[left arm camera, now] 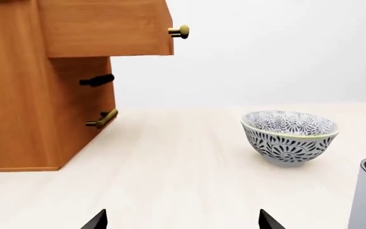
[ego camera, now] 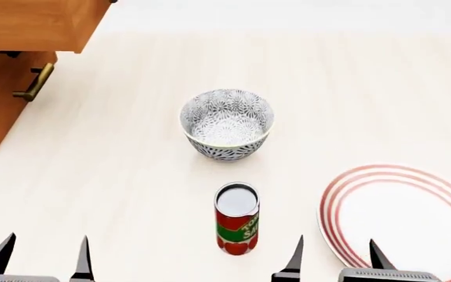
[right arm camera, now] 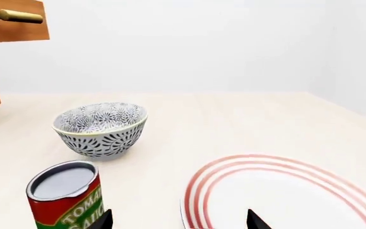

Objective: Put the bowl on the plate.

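Sitting at the far left: a brown wooden cabinet (ego camera: 10,64) with a gold handle (ego camera: 33,82), its top drawer (ego camera: 33,23) pulled out.
Left hand: the left hand (ego camera: 41,258) is low at the near edge of the tabletop (ego camera: 131,164), its two dark fingers (ego camera: 82,258) spread apart with nothing between them.
Bowl: the bowl (ego camera: 227,124) stands upright on the tabletop, in the middle, well away from both hands and not touching anything.
Can: a red tomato-sauce can (ego camera: 236,218) stands upright just in front of the bowl, between the two hands, apart from the bowl.
Right hand: the right hand (ego camera: 335,258) is low at the near edge, its fingers spread apart and holding nothing; one fingertip (ego camera: 376,252) shows over the plate's near edge.
Plate: the plate (ego camera: 406,220) lies flat on the tabletop at the right, near the can, with nothing on it.
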Available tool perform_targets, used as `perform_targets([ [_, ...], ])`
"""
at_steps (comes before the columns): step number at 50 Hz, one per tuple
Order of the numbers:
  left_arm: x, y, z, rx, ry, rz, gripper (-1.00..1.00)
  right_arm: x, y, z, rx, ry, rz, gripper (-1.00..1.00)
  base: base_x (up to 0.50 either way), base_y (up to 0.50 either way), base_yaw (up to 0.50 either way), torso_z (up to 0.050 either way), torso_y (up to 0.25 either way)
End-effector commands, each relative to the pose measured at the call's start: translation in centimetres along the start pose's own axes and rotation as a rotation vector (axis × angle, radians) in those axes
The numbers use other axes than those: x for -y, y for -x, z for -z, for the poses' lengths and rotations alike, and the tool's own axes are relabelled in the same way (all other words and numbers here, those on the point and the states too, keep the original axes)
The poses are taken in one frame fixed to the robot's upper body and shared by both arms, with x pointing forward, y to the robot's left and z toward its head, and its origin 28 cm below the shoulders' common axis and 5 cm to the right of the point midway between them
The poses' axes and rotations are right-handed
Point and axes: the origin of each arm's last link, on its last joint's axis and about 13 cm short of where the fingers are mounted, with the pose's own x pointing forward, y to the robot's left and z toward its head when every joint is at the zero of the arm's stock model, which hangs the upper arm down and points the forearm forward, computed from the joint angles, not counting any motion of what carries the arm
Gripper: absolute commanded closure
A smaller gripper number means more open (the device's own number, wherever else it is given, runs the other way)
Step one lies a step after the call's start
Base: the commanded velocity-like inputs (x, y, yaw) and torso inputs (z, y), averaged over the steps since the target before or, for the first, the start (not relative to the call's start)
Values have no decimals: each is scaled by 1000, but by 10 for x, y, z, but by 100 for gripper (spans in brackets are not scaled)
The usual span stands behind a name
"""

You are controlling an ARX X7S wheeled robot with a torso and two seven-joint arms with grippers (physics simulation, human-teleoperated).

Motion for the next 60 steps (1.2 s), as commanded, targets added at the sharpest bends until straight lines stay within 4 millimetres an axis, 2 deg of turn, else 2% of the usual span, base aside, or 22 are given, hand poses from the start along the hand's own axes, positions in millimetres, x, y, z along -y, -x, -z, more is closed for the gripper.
perform_targets([
  [1, -1, -2, -4, 11, 1, -1, -100, 4, 2, -5, 10, -7, 0, -100, 211, 0, 0, 0, 0],
  [21, -2, -5, -4, 21, 2, 0, -100, 7, 5, -17, 14, -27, 0, -100, 232, 0, 0, 0, 0],
  [60, -2, -3, -3, 19, 2, 11, -100, 5, 4, -16, -1, -36, -13, -100, 234, 0, 0, 0, 0],
])
